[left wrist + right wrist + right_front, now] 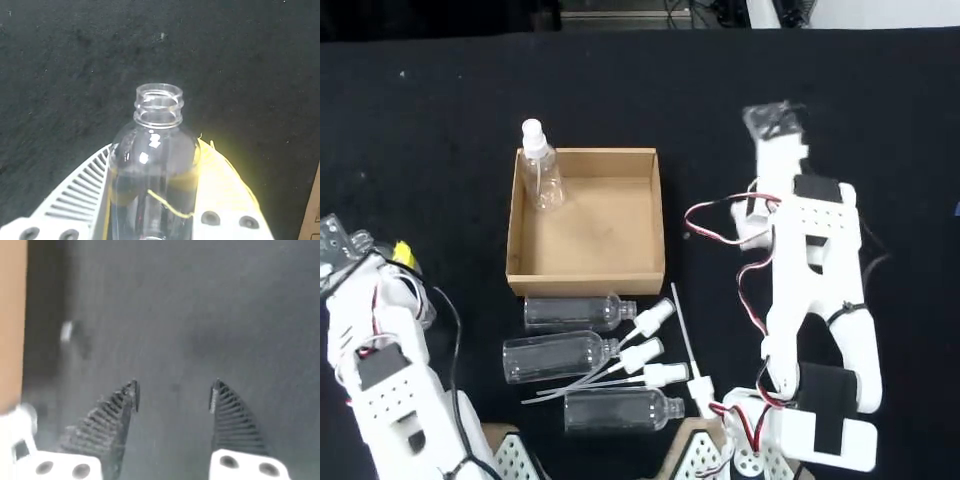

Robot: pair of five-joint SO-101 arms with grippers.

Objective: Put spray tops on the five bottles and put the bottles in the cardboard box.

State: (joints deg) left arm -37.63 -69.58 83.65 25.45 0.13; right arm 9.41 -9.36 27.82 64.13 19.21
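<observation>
The open cardboard box (585,272) sits mid-table. A capped clear bottle (540,170) stands in its far left corner. Three uncapped bottles (575,312) (555,357) (620,410) lie in front of the box, with several white spray tops (655,315) loose beside their necks. At the table's left front, my left gripper (395,265) (157,150) is shut on another clear bottle (156,165) whose neck is bare. My right gripper (775,120) (175,387) hangs open over bare cloth to the right of the box.
Black cloth covers the table. One spray top with a long dip tube (688,345) lies close to the right arm's base. The box wall shows as a brown strip (12,315) beside the right gripper and a brown corner (315,210) near the left one.
</observation>
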